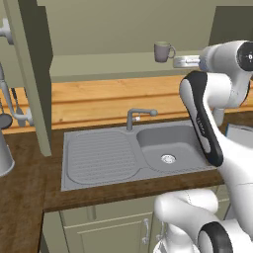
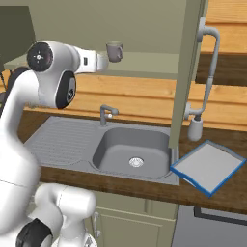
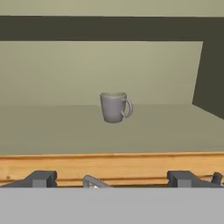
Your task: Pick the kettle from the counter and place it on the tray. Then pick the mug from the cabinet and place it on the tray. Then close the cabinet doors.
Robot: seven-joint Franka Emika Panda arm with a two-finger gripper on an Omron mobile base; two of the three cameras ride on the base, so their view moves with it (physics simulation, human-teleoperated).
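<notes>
Ahead of wide jaws, mug mid-shelf.

One mug; one tray

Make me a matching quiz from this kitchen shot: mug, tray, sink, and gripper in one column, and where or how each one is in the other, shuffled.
Column one:
1. mug
2. tray
3. sink
4. gripper

Column two:
A. set into the dark wood counter, below the faucet
B. open, short of the cabinet shelf, aimed at the mug
C. upright on the pale green shelf inside the cabinet
D. flat on the counter, right of the sink, nothing on it

Pairs: 1-C, 2-D, 3-A, 4-B
</notes>
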